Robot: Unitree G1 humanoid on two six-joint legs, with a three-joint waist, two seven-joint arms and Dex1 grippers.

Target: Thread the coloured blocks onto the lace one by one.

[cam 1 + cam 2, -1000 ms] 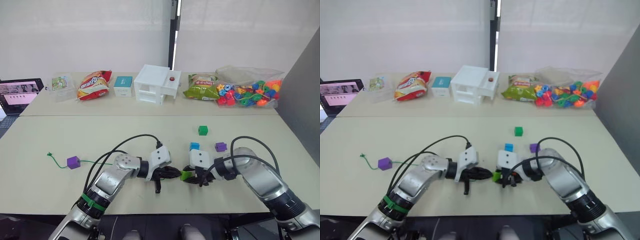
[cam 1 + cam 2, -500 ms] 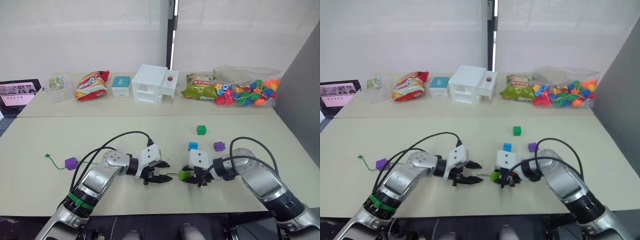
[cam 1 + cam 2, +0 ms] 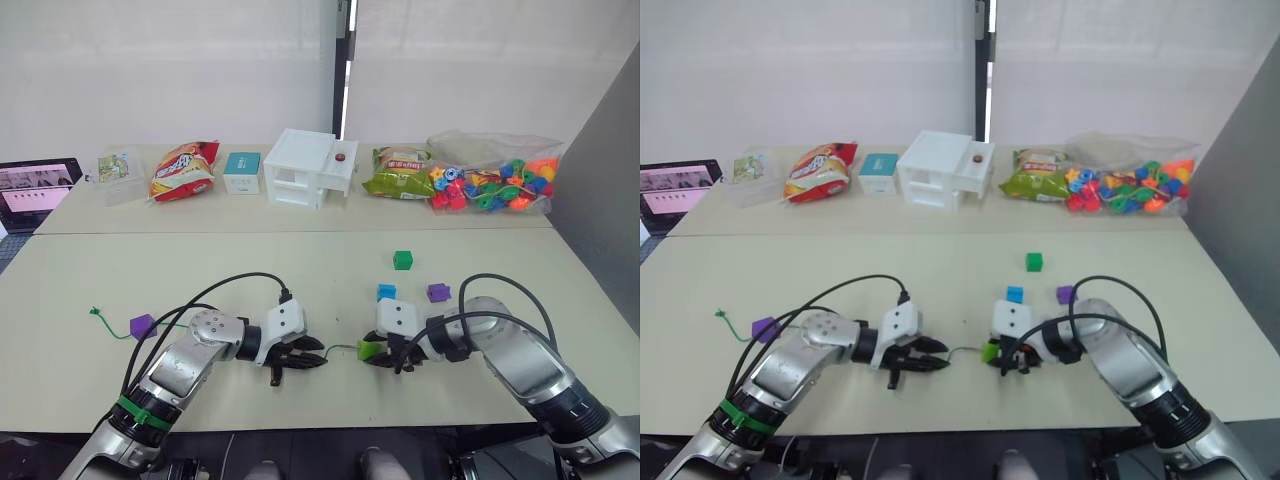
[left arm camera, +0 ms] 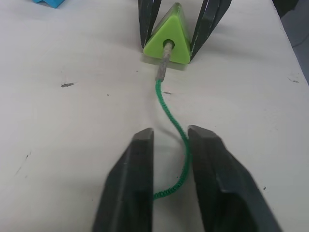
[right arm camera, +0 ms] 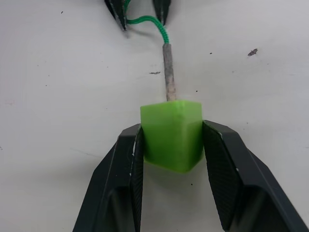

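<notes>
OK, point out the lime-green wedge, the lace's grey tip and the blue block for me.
lime-green wedge (image 5: 172, 133), right wrist view, on its top face.
lace's grey tip (image 5: 169, 72), right wrist view, midway along the stiff tip.
blue block (image 3: 387, 292), left eye view, on its top face.

The left gripper (image 3: 303, 358) now sits farther from the lime-green plastic wedge block (image 3: 370, 350), its black fingers (image 4: 133, 183) parted around the thin green lace (image 4: 176, 145), whose freed stretch spans the gap.
</notes>
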